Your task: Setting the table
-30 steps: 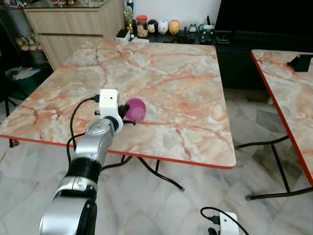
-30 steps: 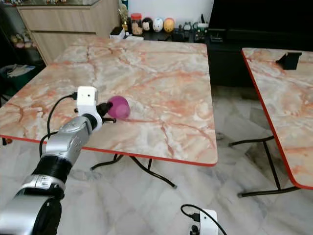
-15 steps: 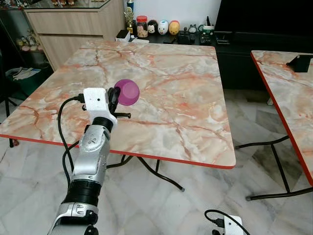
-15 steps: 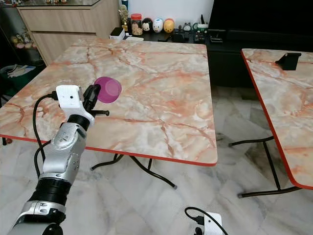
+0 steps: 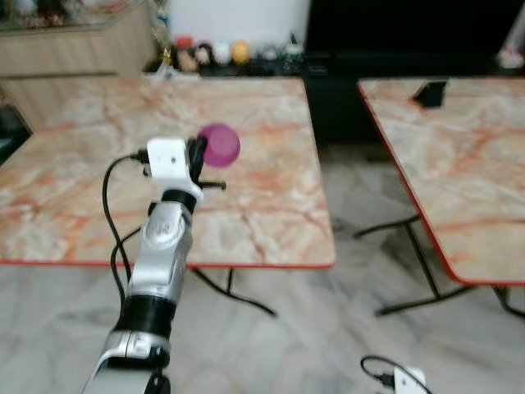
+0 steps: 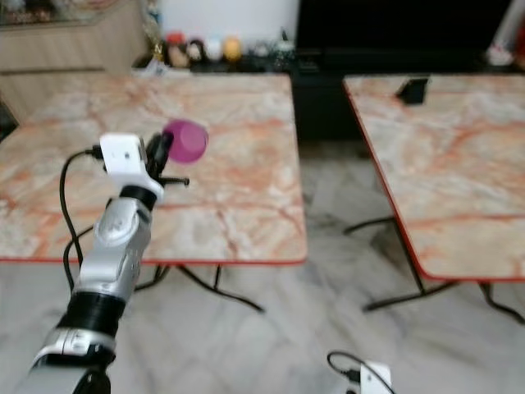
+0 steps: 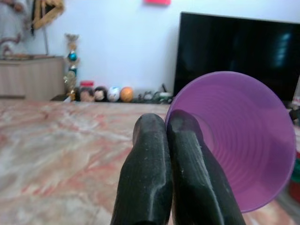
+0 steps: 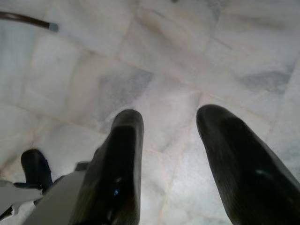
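A purple plastic cup (image 5: 220, 145) hangs in the air above the near marble table (image 5: 74, 189), tipped on its side. My left gripper (image 5: 199, 153) is shut on the cup's rim (image 7: 187, 126), with the cup's open mouth (image 7: 239, 145) facing the wrist camera. My right gripper (image 8: 168, 136) hangs low over the marble floor, its two fingers apart and nothing between them; its wrist housing (image 5: 408, 379) shows at the bottom edge of the head view.
A second marble table (image 5: 459, 164) with red edging stands to the right, with a dark stand (image 5: 431, 92) on it. A gap of floor (image 5: 353, 213) runs between the tables. A dark TV unit with small figurines (image 5: 217, 53) lines the far wall.
The whole view has swung right, bringing more of the second table into view. My left arm still holds the purple cup lifted off the table, higher than half a second ago.
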You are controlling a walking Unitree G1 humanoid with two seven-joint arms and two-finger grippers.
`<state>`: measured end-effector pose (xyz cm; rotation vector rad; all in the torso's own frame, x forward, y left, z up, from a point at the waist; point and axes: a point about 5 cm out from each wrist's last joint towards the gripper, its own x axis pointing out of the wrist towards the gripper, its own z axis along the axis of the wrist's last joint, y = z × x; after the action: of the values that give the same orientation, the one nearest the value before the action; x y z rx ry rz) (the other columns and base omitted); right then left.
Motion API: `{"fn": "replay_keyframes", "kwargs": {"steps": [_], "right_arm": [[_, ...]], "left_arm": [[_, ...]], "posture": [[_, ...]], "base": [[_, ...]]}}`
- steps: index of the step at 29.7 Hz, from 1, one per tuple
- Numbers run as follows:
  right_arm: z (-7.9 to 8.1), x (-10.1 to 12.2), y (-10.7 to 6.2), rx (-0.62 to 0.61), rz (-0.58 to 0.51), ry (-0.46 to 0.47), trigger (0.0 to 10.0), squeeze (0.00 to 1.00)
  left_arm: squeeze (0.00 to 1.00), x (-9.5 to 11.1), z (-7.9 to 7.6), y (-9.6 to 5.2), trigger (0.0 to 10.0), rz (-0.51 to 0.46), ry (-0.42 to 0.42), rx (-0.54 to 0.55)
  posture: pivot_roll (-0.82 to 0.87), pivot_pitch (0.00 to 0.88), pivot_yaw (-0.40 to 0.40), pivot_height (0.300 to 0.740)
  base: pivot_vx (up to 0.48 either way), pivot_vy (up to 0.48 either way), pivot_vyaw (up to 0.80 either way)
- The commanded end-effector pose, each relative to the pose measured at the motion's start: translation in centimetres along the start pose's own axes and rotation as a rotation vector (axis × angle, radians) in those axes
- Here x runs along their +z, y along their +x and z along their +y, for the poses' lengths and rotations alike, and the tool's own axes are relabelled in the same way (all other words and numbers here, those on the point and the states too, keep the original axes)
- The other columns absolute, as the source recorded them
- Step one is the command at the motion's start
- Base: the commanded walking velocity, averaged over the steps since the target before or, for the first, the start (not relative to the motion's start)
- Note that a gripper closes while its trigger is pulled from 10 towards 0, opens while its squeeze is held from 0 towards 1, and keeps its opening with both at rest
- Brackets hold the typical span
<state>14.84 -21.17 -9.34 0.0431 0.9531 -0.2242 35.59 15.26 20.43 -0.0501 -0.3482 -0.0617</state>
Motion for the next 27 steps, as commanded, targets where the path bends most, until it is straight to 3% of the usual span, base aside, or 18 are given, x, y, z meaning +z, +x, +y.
{"fn": "replay_keyframes", "kwargs": {"steps": [1, 8, 13, 17, 20, 27], "right_arm": [[0.1, -0.3, -0.1, 0.008, 0.013, -0.001, 10.0, 0.00], [0.3, 0.1, 0.1, 0.015, 0.004, 0.005, 10.0, 0.00], [1.4, 0.4, 0.1, 0.032, -0.001, -0.027, 10.0, 0.00], [1.8, 0.3, 0.1, 0.044, 0.000, -0.039, 10.0, 0.00], [1.9, 0.2, 0.1, 0.046, 0.003, -0.029, 10.0, 0.00], [1.4, -0.2, 0.0, 0.033, 0.014, -0.018, 10.0, 0.00]], "left_arm": [[0.00, 0.0, 0.0, 0.1, 10.0, 0.003, -0.003, 0.008], [0.00, 0.0, 0.1, 0.3, 10.0, 0.010, -0.002, 0.013], [0.00, 0.0, 0.2, 0.5, 10.0, 0.011, -0.004, 0.018], [0.00, -0.1, 0.2, 0.5, 10.0, 0.014, -0.004, 0.021], [0.00, -0.1, 0.2, 0.5, 10.0, 0.015, -0.004, 0.023], [0.00, -0.1, 0.3, 0.5, 10.0, 0.014, -0.010, 0.022]], "posture": [[0.03, 0.000, 0.008, 0.740], [0.02, 0.000, 0.012, 0.740], [0.02, 0.000, 0.013, 0.740], [0.02, 0.000, 0.012, 0.740], [0.02, 0.000, 0.011, 0.740], [0.02, 0.000, 0.011, 0.740]], "base": [[0.000, -0.472, 0.00], [0.000, -0.472, 0.00], [0.000, -0.472, 0.00], [0.000, -0.469, 0.61], [0.000, -0.469, 0.75], [0.000, -0.469, 0.00]]}}
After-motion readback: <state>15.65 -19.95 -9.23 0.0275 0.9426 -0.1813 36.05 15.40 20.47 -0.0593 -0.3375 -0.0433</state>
